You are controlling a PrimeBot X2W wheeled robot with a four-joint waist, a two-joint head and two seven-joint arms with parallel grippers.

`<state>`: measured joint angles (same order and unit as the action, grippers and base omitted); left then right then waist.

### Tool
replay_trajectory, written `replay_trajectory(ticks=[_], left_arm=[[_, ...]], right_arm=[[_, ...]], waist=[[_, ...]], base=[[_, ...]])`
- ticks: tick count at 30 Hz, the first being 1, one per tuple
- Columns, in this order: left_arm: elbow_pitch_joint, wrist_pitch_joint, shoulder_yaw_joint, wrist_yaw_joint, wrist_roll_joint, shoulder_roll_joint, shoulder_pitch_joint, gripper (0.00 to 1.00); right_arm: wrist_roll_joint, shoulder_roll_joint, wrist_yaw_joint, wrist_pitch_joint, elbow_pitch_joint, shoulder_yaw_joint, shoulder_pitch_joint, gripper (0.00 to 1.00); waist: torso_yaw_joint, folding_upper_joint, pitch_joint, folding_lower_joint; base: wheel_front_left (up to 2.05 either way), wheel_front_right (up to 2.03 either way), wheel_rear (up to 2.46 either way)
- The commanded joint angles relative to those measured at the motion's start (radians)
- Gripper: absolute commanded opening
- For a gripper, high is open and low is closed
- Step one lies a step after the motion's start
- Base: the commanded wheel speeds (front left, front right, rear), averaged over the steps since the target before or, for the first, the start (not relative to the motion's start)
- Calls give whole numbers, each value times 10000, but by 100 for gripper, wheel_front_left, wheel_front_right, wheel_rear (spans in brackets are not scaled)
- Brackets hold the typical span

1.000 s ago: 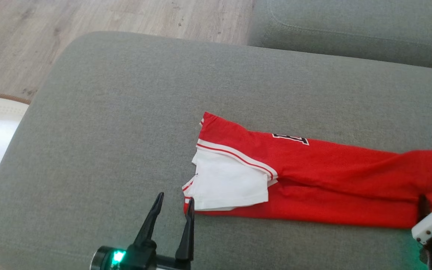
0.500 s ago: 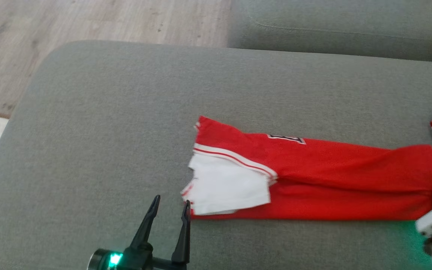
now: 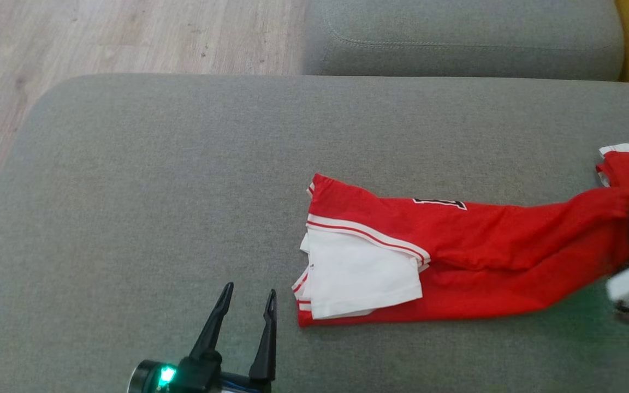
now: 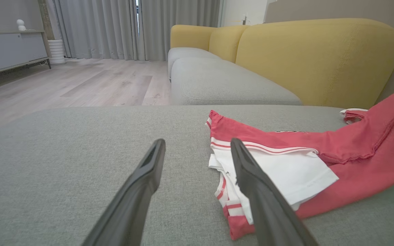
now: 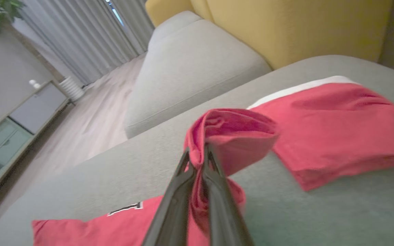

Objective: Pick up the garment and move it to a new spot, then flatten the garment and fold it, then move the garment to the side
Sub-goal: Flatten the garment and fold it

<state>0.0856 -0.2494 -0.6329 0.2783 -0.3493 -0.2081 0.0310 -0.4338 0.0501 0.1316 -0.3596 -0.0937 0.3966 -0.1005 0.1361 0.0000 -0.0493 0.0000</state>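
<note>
— Well, anything new, left to right across the cushion?
— The left gripper hovers at the cushion's near edge, jaws spread, empty as before. The garment lies folded mid-cushion, but its right end has just lifted: the right gripper has clenched its jaws on it.
— So another fold, or the move aside, is likely starting.
— Mind the second red piece on the cushion's right.

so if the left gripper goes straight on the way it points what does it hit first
Probably the red garment: the left gripper, jaws open, aims at bare grey cushion just beside the garment's white-trimmed end, but its right finger lines up with that edge. Depth is unclear; it might skim past.
</note>
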Motion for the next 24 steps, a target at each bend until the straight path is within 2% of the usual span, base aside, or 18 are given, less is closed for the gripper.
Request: replay_trajectory(ticks=[1, 3, 13, 24], left_arm=[[-202, -124, 395, -95, 149, 73, -159, 100], [-161, -124, 385, -138, 160, 90, -177, 100], [139, -124, 346, -419, 263, 266, -327, 100], [298, -124, 462, -564, 351, 458, -326, 100]], right_arm=[[-217, 51, -9, -53, 596, -745, -502, 0], [-295, 28, -9, -58, 694, -1060, -563, 0], [-1757, 3, -9, 413, -105, -4407, -1046, 0], [-2303, 2, -9, 632, -658, -6801, -989, 0]], waist=[[77, 0, 16, 0], [139, 0, 29, 0], [1076, 0, 40, 0], [1740, 0, -122, 0]], base=[[0, 0, 0], [0, 0, 0], [0, 0, 0], [0, 0, 0]])
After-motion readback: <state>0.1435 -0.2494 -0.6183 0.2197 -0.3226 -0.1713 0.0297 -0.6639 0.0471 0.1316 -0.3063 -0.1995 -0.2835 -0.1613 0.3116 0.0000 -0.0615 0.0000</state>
